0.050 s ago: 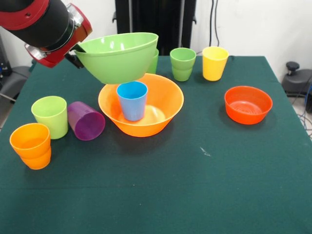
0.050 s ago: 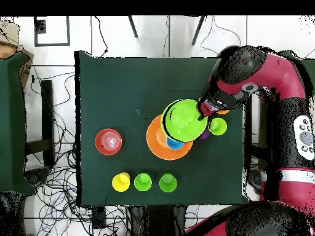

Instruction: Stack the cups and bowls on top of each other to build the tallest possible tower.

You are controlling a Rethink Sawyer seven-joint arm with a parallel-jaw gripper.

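A large lime-green bowl [image 1: 119, 56] [image 2: 183, 119] hangs tilted in the air, with my gripper [image 1: 78, 53] [image 2: 200, 110] shut on its rim. Right below it sits the large orange bowl [image 1: 141, 105] [image 2: 155, 142], with a blue cup [image 1: 132, 100] [image 2: 174, 145] upright inside. Left of it in the front view are a lime cup [image 1: 50, 116], a purple cup [image 1: 86, 121] lying on its side, and an orange cup. Along the far side stand a darker green cup [image 1: 183, 63] and a yellow cup [image 1: 214, 62]. A further green cup [image 1: 154, 61] is partly hidden behind the lifted bowl.
A small red-orange bowl [image 1: 247, 104] [image 2: 108, 141] sits alone at the front view's right. The dark green table [image 1: 195, 185] has open cloth along its near half. My arm reaches over the table's left far corner in the front view.
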